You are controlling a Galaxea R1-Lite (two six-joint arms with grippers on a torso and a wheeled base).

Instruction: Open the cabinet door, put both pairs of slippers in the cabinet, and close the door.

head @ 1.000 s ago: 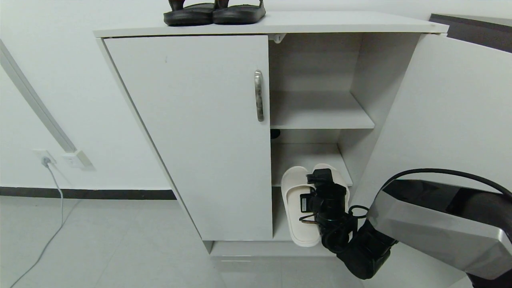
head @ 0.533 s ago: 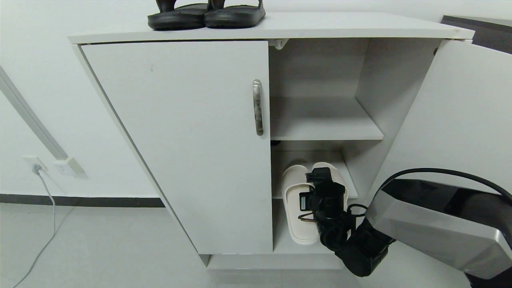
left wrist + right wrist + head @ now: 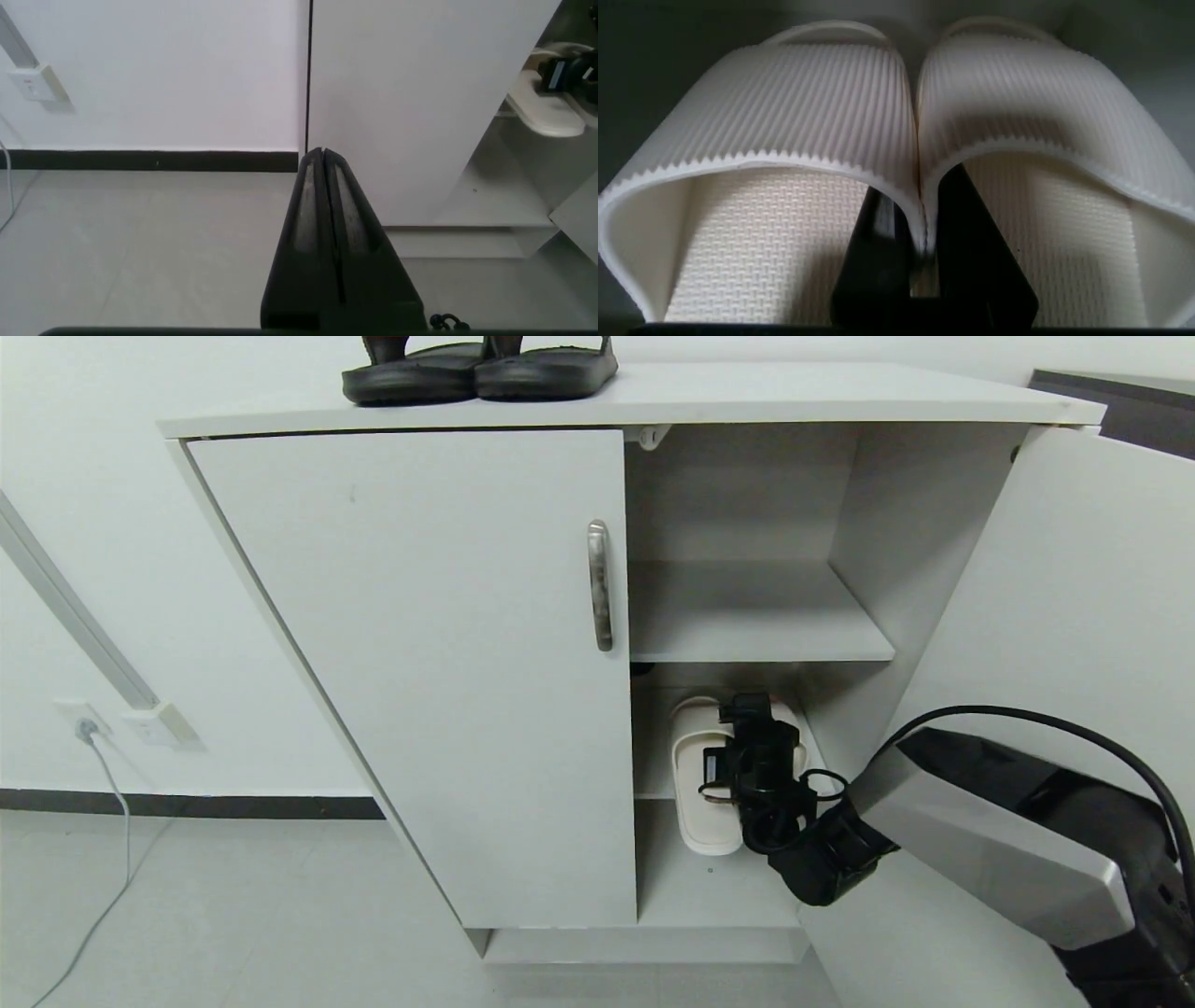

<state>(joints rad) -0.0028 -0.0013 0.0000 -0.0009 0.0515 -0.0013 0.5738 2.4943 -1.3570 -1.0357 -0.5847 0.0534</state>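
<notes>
Your right gripper [image 3: 747, 733] clamps the white ribbed foam slippers [image 3: 698, 807] over the second shelf [image 3: 651, 756] of the white wooden cabinet [image 3: 420, 663]; your left gripper [image 3: 322, 187] is closed.

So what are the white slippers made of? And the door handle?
The white slippers look like soft foam or rubber with a matte finish: ribbed straps, a bumpy footbed and thick moulded edges. The handle looks like metal: grey, slightly shiny, with light glinting along it.

black slippers [image 3: 476, 378] atop the cabinet [image 3: 794, 397] are cut off; inside it the right gripper [image 3: 747, 719] half-hides the white slippers [image 3: 695, 775].
</notes>
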